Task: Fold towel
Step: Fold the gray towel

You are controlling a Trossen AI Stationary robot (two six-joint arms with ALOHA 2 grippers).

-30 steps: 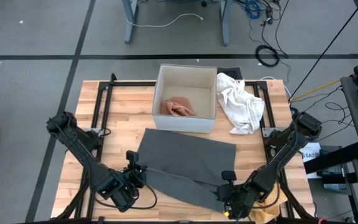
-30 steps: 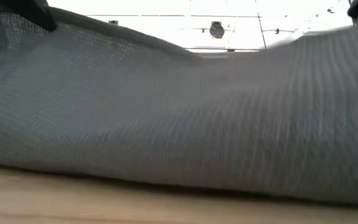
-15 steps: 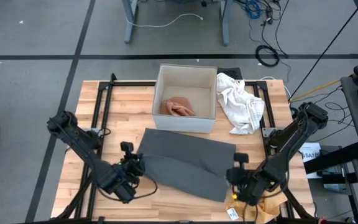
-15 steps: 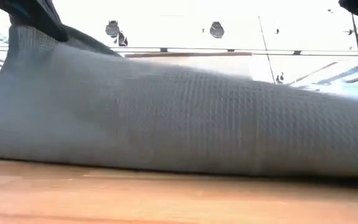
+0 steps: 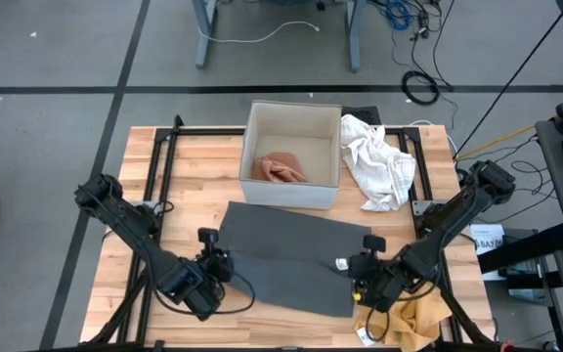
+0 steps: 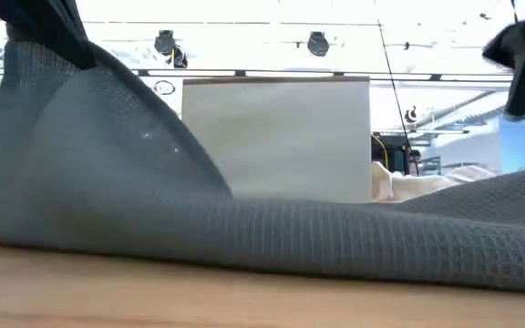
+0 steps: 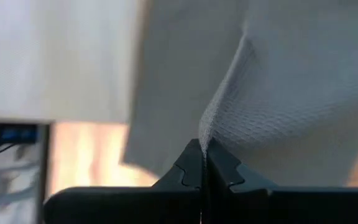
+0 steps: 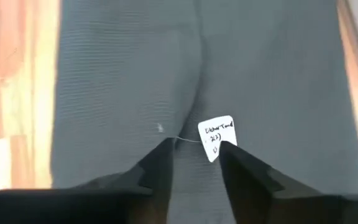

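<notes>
A dark grey towel (image 5: 296,259) lies spread on the wooden table in front of the white box. Its near-left corner is raised off the table, and my left gripper (image 5: 215,266) is shut on it. In the low view the cloth slopes down from that raised corner (image 6: 44,82) to the flat part (image 6: 354,241). My right gripper (image 5: 356,272) stands open over the towel's near-right part. A white paper tag (image 8: 218,138) on the cloth shows between its fingertips (image 8: 194,155). My left gripper pinches the towel at its near-left corner (image 7: 207,132) between the two shut fingers. One layer or several, I cannot tell. The fingers slant down from the table's near-left side. The corner is lifted and the cloth falls away from it onto the table.
The white box (image 5: 292,191) at the far middle holds a pinkish cloth (image 5: 281,168). A crumpled white cloth (image 5: 379,161) lies at the far right. A yellow cloth (image 5: 416,318) lies at the near-right corner. Black rails (image 5: 159,166) run along the table's sides.
My right gripper has gone toward the far edge over the towel and let go. The towel's near-right part, held high before, has fallen flat on the table. The left corner stays raised.
</notes>
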